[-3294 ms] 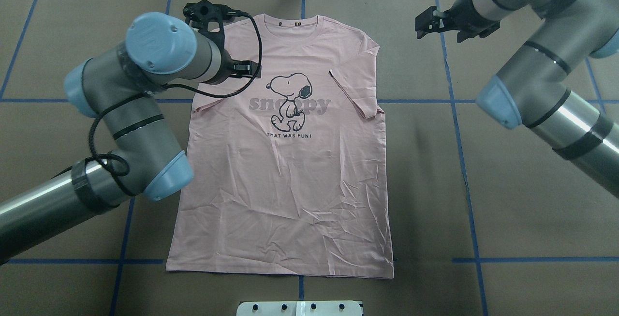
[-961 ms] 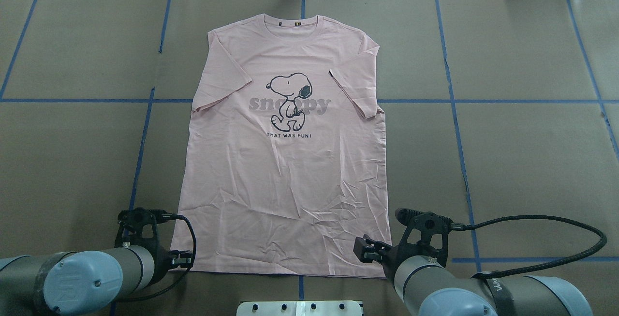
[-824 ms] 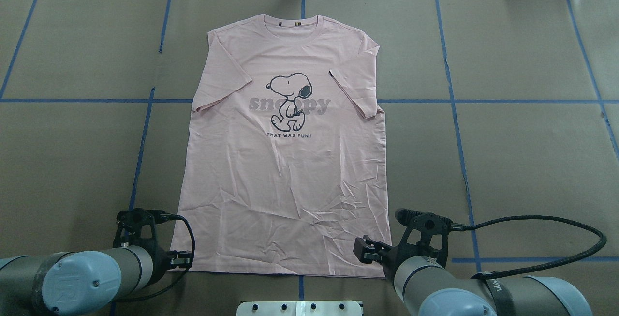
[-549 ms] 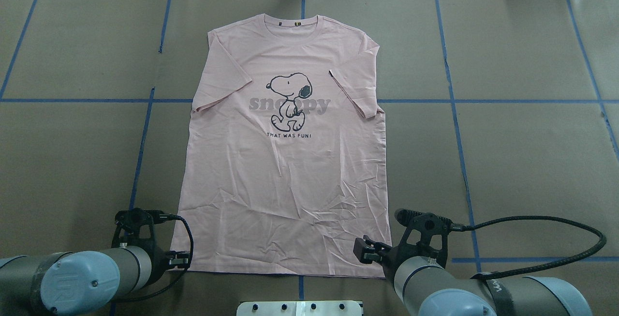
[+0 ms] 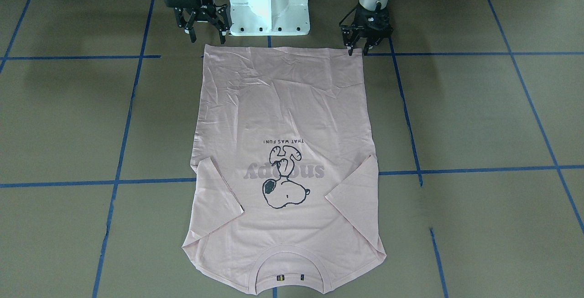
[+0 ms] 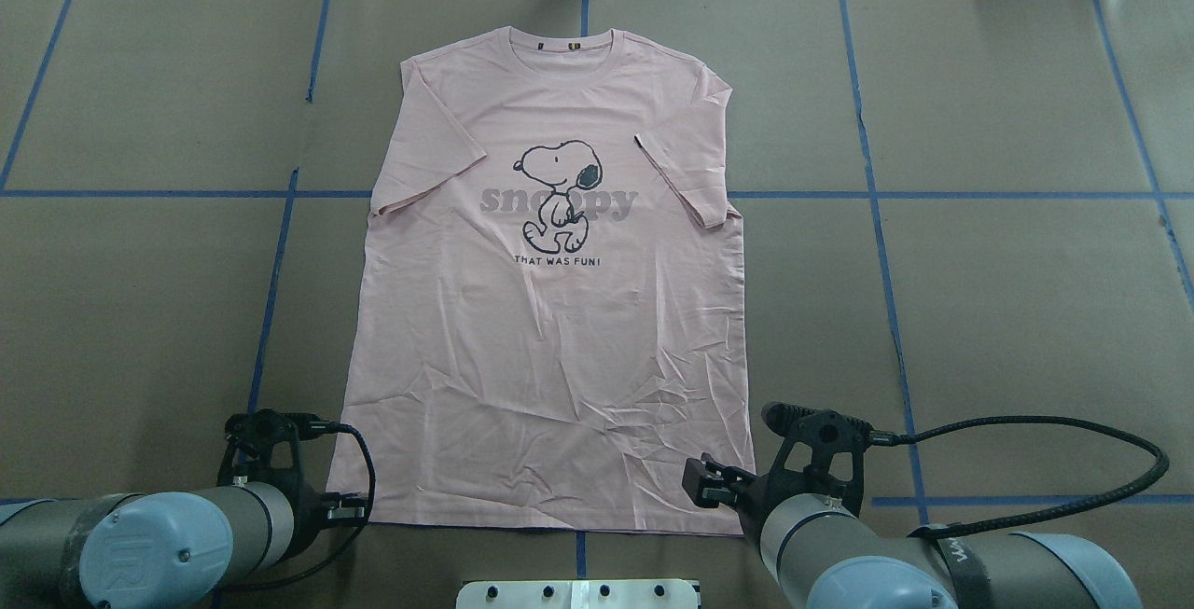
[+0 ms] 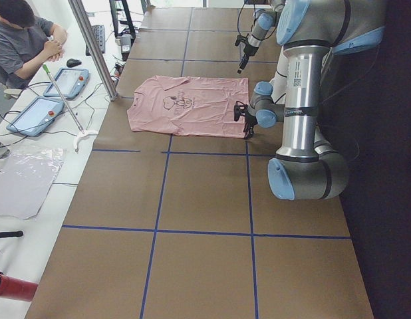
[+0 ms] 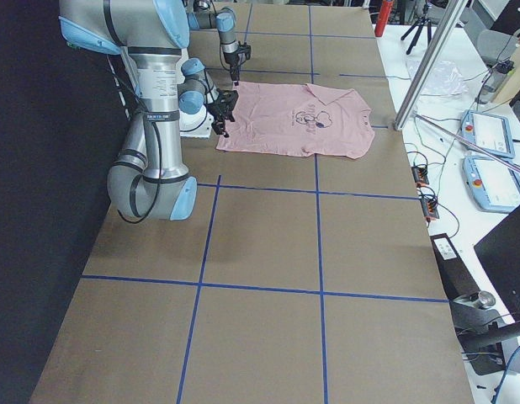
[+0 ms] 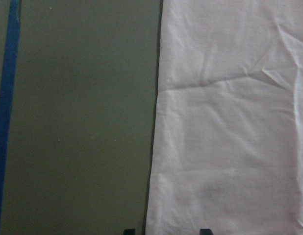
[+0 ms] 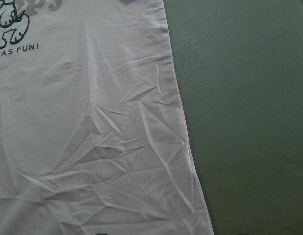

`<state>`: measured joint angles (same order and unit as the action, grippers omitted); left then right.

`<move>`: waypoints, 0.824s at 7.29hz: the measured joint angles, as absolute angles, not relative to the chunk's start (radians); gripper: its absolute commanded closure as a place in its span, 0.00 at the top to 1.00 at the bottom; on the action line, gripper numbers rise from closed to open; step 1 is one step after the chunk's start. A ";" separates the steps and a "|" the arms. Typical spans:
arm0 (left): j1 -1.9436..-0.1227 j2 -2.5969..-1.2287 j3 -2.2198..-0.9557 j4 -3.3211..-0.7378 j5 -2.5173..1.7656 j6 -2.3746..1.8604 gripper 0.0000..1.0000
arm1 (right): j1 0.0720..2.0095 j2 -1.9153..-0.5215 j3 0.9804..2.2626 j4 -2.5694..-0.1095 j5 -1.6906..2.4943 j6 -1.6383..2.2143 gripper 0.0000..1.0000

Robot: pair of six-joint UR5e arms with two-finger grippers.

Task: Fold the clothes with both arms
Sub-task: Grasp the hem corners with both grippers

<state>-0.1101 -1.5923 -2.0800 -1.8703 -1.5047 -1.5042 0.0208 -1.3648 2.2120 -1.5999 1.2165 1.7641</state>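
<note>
Where the hem of the pale pink T-shirt (image 5: 283, 106) runs closest to the white pedestal base (image 5: 269, 1), both grippers are posted low, one at each hem corner. The garment lies flat and front up on the brown-covered table (image 5: 479, 115), which is marked off by lines of blue tape (image 5: 456, 170). Its collar (image 5: 292, 254) is at the far side from the robot. Both short sleeves (image 5: 219, 188) are turned inward onto the body. The dark dog print (image 5: 283, 184) with grey lettering is fully exposed between them. Creasing is concentrated in the lower half of the shirt, towards the hem. The left gripper (image 5: 358, 50) points downward at its hem corner with its fingers partly apart. Its wrist camera shows the two dark fingertips (image 9: 205, 231) at the bottom of the view, one over bare table and one over cloth, so that they straddle the shirt's side edge. No fabric is pinched between them, and it cannot be told whether the tips touch the cloth. The right gripper (image 5: 207, 37) stands at the opposite corner, its fingers spread noticeably wider and its tips above the shirt's side edge just inside the hem, with nothing in its grasp. Its wrist camera looks along the shirt's other side edge, showing creased cloth and part of the lettering beside bare table.
</note>
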 measured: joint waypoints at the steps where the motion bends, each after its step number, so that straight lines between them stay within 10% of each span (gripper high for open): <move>1: -0.103 -1.592 -2.080 -1.871 -1.505 -1.505 0.51 | 0.021 -1.365 2.212 -1.600 1.216 1.764 0.91; 4: -0.096 -1.593 -2.080 -1.871 -1.506 -1.506 0.50 | 0.021 -1.365 2.211 -1.600 1.216 1.764 0.91; 6: -0.095 -1.594 -2.080 -1.871 -1.506 -1.506 0.07 | 0.021 -1.365 2.210 -1.600 1.216 1.764 0.91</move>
<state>-0.0952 -1.5937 -2.0799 -1.8705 -1.5063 -1.5064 0.0210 -1.3652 2.2105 -1.5999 1.2165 1.7641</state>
